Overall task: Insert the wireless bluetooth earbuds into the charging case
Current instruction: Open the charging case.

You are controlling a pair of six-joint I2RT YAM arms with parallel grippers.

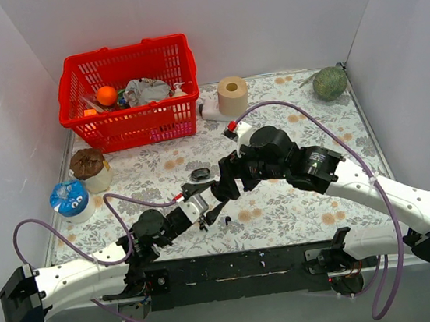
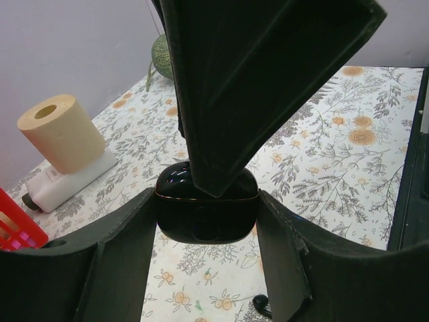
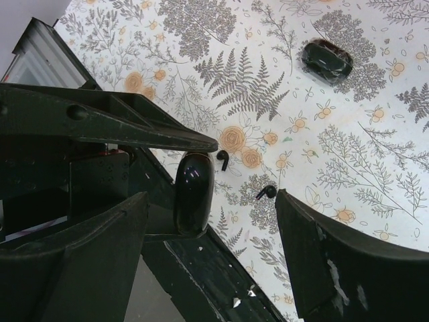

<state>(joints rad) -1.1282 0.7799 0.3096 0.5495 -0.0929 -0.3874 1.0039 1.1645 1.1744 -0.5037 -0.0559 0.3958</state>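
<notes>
My left gripper (image 1: 202,207) is shut on a small glossy black charging case (image 2: 208,213), lid closed, held above the flowered table. The case also shows in the right wrist view (image 3: 194,191). My right gripper (image 1: 226,185) is open right beside it, and one of its fingers (image 2: 255,87) reaches down onto the case's top. Two tiny black earbuds with short stems (image 3: 223,159) (image 3: 267,192) lie on the table under the grippers; one shows in the left wrist view (image 2: 261,307). A second black case (image 3: 326,60) lies closed farther back (image 1: 200,174).
A red basket (image 1: 77,127) with odds and ends stands at the back left. A paper roll (image 1: 232,96) on a white bottle lies behind the arms, a green melon (image 1: 329,82) at the back right. A brown-lidded jar (image 1: 90,167) and a blue-lidded cup (image 1: 69,198) stand at the left edge.
</notes>
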